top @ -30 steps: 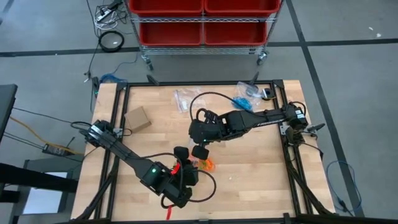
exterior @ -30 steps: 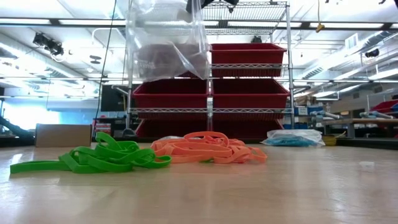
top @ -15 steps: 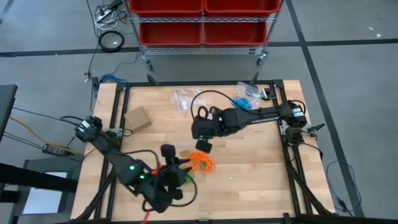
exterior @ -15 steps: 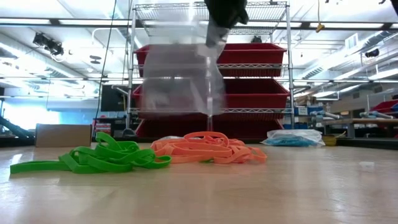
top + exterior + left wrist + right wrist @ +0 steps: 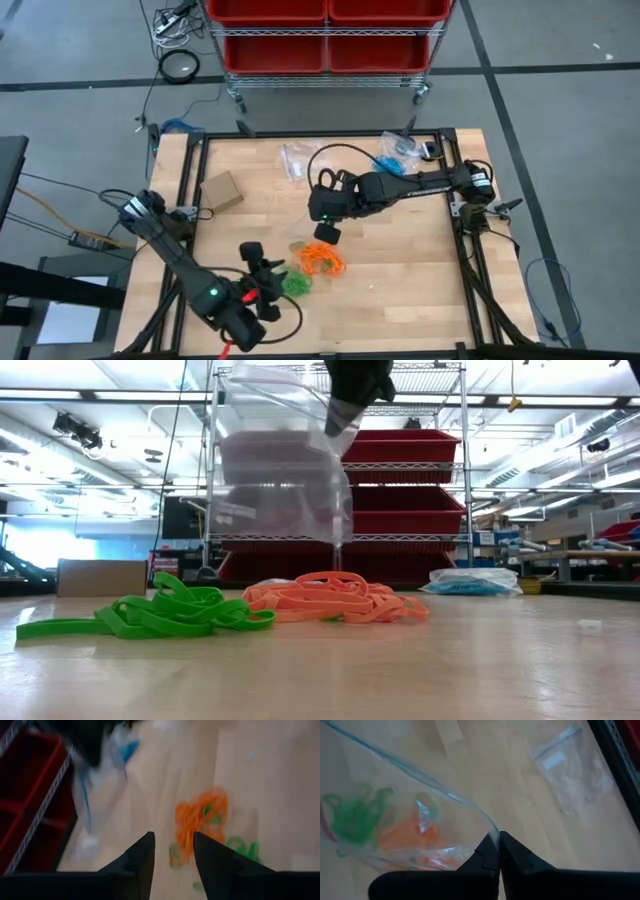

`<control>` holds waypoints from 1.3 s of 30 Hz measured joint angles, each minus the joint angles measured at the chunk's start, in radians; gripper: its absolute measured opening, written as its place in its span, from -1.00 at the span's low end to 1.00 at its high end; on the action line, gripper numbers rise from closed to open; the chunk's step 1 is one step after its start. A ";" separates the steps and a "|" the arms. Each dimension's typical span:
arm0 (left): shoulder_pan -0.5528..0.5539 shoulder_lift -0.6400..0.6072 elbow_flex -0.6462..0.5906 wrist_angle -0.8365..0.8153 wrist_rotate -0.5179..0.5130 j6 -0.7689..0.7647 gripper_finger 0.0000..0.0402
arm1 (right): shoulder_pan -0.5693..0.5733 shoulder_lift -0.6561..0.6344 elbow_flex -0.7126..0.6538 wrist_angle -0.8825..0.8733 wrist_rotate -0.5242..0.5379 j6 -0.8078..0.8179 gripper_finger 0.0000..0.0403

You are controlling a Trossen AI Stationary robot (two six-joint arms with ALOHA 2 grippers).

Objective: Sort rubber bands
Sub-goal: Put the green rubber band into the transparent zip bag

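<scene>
Right gripper: my right gripper (image 5: 327,232) has its fingers pinched together on the edge of a clear plastic bag (image 5: 285,470), which hangs open below it; I see nothing inside.
Left gripper: my left gripper (image 5: 262,275) has its fingers apart and empty, just short of the piles, pointed toward them.
Rubber bands: the orange rubber bands (image 5: 322,259) lie on the desk (image 5: 400,270) directly under the right gripper; the green rubber bands (image 5: 293,285) sit just beyond the left gripper's tips, touching the orange clump on its near side.
Progress: I judge this early. Green and orange sit in rough heaps but overlap, and neither colour is bagged yet. A bag with blue contents (image 5: 398,152) lies behind the right gripper near the far desk edge, possibly a colour already done.
Left to do: get one colour into the held bag, then the other.
Low view only: how high the bag hangs above the piles.
Left wrist and high views: green strands (image 5: 206,810) threaded through the orange clump.
High view only: both arms' positions.
</scene>
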 joint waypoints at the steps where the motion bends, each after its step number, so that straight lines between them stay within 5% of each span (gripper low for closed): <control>1: -0.010 0.000 -0.035 0.004 0.002 -0.041 -0.29 | 0.000 -0.005 0.000 -0.004 0.009 -0.001 -1.00; 11: -0.089 -0.001 -0.286 0.327 -0.053 -0.217 -0.29 | -0.132 -0.158 -0.106 0.020 0.028 -0.055 -1.00; 17: -0.089 -0.015 -0.295 0.365 -0.152 -0.173 -0.29 | -0.253 -0.347 -0.434 0.274 -0.133 -0.103 -1.00; 27: 0.073 -0.169 -0.466 0.367 -0.113 -0.054 -0.45 | -0.341 -0.610 -0.892 0.509 -0.247 -0.153 -1.00; 32: 0.237 -0.351 -0.663 0.645 0.015 0.172 -0.55 | -0.346 -0.677 -0.992 0.572 -0.264 -0.165 -1.00; 36: 0.423 -0.490 -0.854 1.083 0.266 0.458 -0.59 | -0.361 -0.699 -1.040 0.640 -0.282 -0.182 -1.00; 39: 0.573 -0.576 -0.986 1.314 0.438 0.531 -0.60 | -0.369 -0.700 -1.056 0.674 -0.291 -0.193 -1.00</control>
